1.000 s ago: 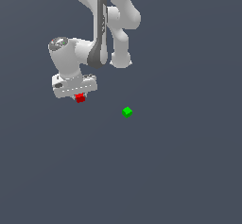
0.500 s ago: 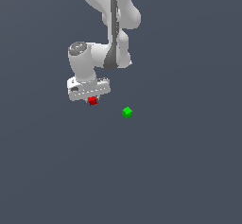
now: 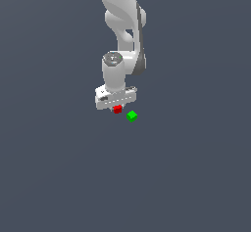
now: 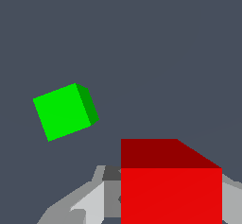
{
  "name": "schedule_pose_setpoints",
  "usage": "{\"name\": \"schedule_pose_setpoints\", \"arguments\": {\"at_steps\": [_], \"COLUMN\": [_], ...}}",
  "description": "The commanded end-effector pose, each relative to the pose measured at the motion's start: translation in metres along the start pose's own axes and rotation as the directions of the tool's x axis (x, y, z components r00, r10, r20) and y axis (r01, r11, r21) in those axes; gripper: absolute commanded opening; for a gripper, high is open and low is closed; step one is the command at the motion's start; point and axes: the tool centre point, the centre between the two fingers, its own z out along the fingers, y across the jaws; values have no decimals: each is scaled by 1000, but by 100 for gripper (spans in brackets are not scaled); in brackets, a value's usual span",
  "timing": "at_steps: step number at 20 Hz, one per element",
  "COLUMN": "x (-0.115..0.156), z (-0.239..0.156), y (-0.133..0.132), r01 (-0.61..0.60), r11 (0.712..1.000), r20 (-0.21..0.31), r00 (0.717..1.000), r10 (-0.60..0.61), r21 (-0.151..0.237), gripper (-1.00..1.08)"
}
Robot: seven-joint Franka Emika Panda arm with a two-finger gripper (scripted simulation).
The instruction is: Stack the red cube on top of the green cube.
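Observation:
The red cube [image 3: 117, 109] sits just under my white gripper [image 3: 116, 107], which is shut on it. In the wrist view the red cube [image 4: 170, 185] fills the space between grey fingers [image 4: 90, 202]. The green cube [image 3: 131, 116] rests on the dark grey floor, a short way toward the exterior view's right of the red cube and slightly lower in the picture. The two cubes are apart. The wrist view shows the green cube [image 4: 64, 110] lying tilted on the floor, beyond the held cube.
Only the plain dark grey floor [image 3: 59, 177] surrounds the cubes. The white arm [image 3: 122, 25] rises above the gripper.
The gripper has carried the red cube toward the exterior view's right, closing most of the gap to the green cube. The green cube has stayed put.

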Motion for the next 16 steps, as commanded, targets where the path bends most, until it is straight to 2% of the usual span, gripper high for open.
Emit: {"name": "schedule_pose_setpoints", "arguments": {"at_steps": [1,8,15,16], "x": [10,30,38,38], "z": [5,16,19,19], "y": [-21,-60,-72,-72], "r01": [-2,-2,-2,-2], "r11": [1000,1000,1000,1000], "r20": [-1,-1,0,0], "r00": [1000,1000,1000,1000], "r10": [2,2,2,2], "r21": [0,-1,-1,-1], "gripper": [-100,-100,-100,100]}}
